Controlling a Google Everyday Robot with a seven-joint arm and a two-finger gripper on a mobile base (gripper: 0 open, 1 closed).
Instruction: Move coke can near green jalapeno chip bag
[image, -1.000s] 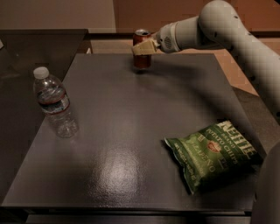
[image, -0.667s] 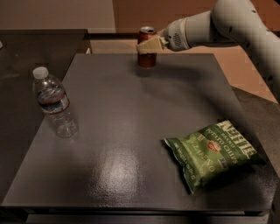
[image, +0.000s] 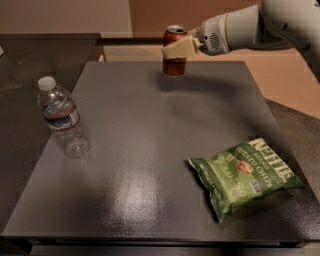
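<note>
The coke can (image: 174, 65) is a dark-red can with a silver top, upright at the far edge of the dark table (image: 150, 150). My gripper (image: 178, 49) reaches in from the upper right and is shut on the can around its upper half, holding it slightly above the table top. The green jalapeno chip bag (image: 243, 175) lies flat near the front right corner of the table, far from the can.
A clear plastic water bottle (image: 62, 119) with a white cap stands at the left side of the table. A second dark surface (image: 30, 55) adjoins on the far left. Tan floor lies beyond the table's far and right edges.
My arm has lifted slightly and shifted a little right with the can held in the gripper. The bottle and the chip bag have not moved.
</note>
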